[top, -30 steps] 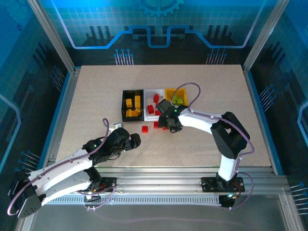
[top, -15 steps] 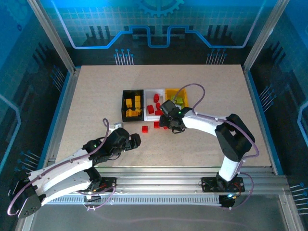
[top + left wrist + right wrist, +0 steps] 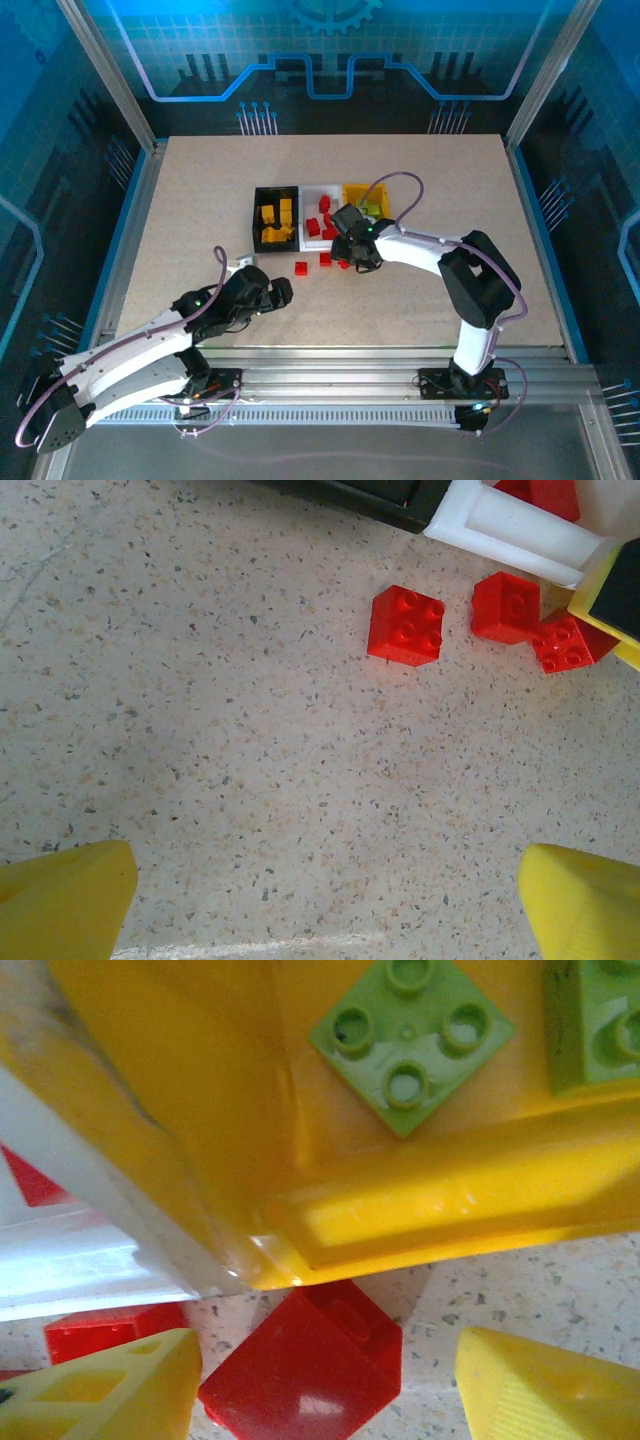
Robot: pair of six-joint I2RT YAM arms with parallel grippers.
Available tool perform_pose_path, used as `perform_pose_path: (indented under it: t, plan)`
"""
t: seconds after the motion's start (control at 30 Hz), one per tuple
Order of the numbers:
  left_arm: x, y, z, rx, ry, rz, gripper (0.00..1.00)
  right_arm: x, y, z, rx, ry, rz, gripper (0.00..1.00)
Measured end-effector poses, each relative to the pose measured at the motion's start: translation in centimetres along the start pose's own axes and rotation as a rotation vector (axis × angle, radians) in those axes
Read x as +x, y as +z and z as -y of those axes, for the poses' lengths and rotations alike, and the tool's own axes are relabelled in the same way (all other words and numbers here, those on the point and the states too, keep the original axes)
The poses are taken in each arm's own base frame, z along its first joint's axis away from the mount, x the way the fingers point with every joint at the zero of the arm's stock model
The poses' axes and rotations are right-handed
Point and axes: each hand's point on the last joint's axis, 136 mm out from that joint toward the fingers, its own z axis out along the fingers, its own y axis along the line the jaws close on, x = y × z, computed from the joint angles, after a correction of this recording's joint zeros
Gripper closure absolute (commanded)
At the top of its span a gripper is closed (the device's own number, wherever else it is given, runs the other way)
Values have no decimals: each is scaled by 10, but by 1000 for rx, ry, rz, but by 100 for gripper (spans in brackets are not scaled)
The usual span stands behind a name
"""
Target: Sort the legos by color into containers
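Three containers stand side by side: a black bin (image 3: 275,218) holding yellow legos, a white bin (image 3: 322,213) holding red ones, and a yellow bin (image 3: 363,197) holding green ones (image 3: 410,1030). Three red legos lie loose in front of them (image 3: 301,268) (image 3: 325,259) (image 3: 406,626). My right gripper (image 3: 351,259) hangs low at the yellow bin's near corner (image 3: 300,1220), open. A tilted red lego (image 3: 300,1375) sits between its fingers; the left finger is close to it and the right finger stands apart. My left gripper (image 3: 277,292) is wide open over bare table.
The table (image 3: 200,200) is speckled beige board with metal rails at its edges. In the left wrist view the white bin's rim (image 3: 520,530) and the three loose red legos (image 3: 506,607) (image 3: 567,642) lie ahead to the right.
The right arm's elbow swung slightly right and back, while its gripper stayed at the red lego by the yellow bin. The left arm has not moved.
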Motion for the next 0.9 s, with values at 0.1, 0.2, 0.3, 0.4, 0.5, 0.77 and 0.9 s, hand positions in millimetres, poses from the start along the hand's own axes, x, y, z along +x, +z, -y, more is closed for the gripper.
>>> perform_pose_path:
  t: [0.1, 0.2, 0.3, 0.4, 0.5, 0.77, 0.9]
  plan:
    - [0, 0, 0, 0, 0, 0, 1, 10, 5, 12, 28, 1, -21, 39]
    - [0, 0, 0, 0, 0, 0, 1, 17, 9, 26, 50, 8, -34, 47]
    - [0, 0, 0, -1, 1, -1, 1, 14, 5, 32, 45, 12, -27, 56]
    - [0, 1, 0, -3, 1, -2, 1, 15, 2, 43, 59, -1, -26, 57]
    - [1, 1, -1, -3, 1, -2, 1, 11, -4, 46, 60, -28, -16, 50]
    - [1, 2, -1, -8, 3, -5, 1, -4, -10, 54, 67, -70, -6, 42]
    - [1, 3, -1, -9, 3, -6, 1, -2, -6, 55, 70, -87, -21, 50]
